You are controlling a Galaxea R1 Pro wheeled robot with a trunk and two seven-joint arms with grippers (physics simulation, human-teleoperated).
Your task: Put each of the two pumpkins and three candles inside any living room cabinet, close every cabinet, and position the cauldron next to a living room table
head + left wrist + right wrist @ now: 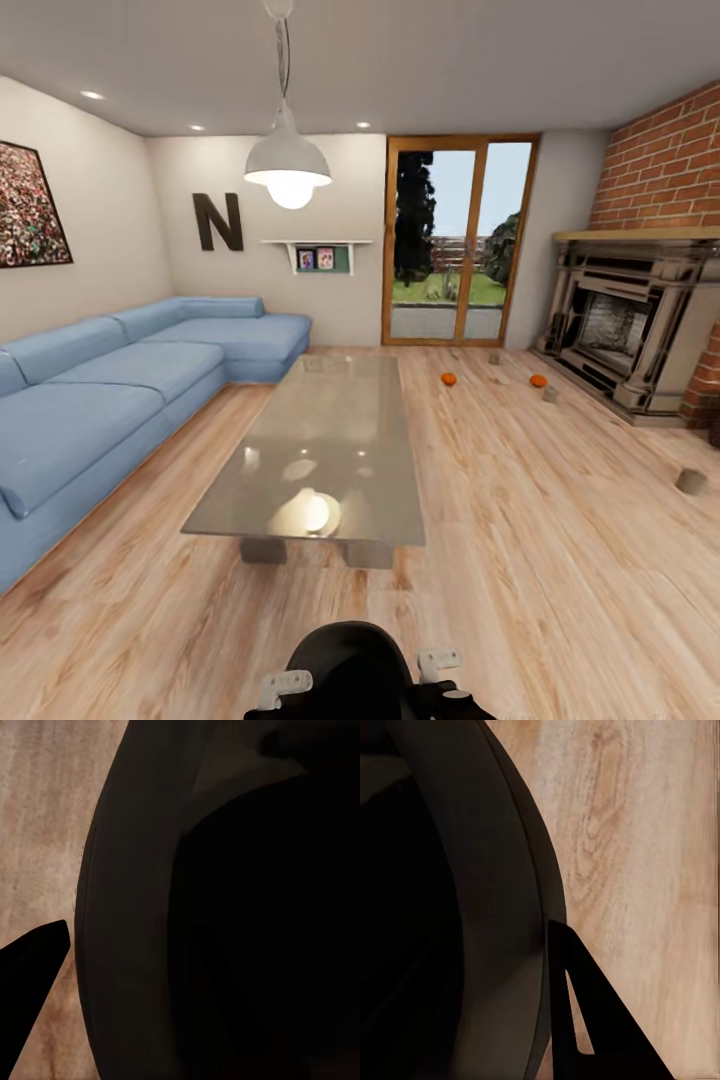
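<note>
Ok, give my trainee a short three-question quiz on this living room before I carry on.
1. How many small round orange pumpkins lie on the wooden floor?
2. True or false: the stubby tan candles stand on the long glass-topped coffee table.
3. The black rounded cauldron is: A) beside the brick fireplace; B) right in front of the robot, at the head view's bottom edge; C) on the blue sofa.
Key: 1) two; 2) false, they are on the floor; 3) B.
</note>
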